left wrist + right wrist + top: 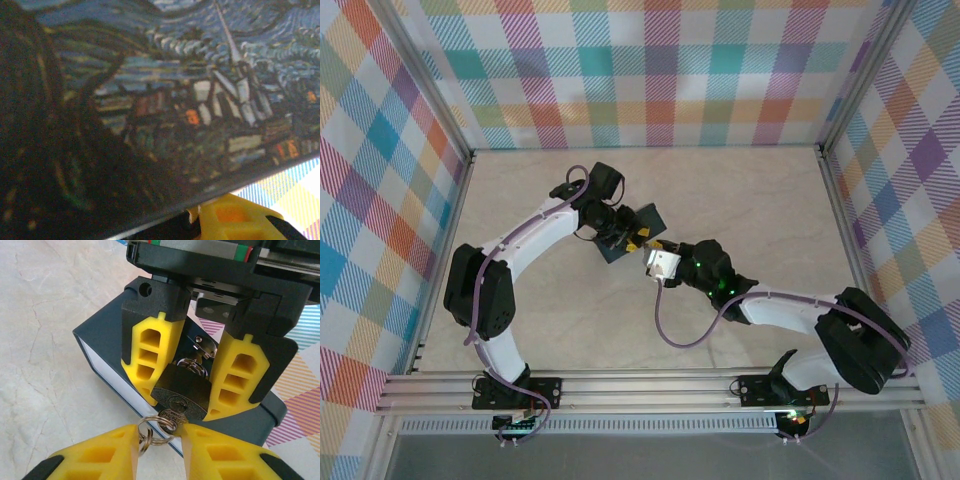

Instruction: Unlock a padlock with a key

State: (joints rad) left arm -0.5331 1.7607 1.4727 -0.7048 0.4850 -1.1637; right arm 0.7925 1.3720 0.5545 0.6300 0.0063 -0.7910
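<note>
On the marbled table (50,315), left fingers (150,360) clamp the padlock (182,390) at 4 o'clock of the tin (648,216), right fingers (220,455) part open around the key (172,416) in the keyhole.

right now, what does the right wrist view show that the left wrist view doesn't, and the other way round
Right wrist view, not the left one: the padlock pinched by the left hand, the key at its keyhole, between the right hand's open fingers, with a ring hanging from it, and the marble table.
Left wrist view, not the right one: the painted lid of the tin close up, a blurred village with a steeple.
Both: the tin and the left hand's yellow fingers.
</note>
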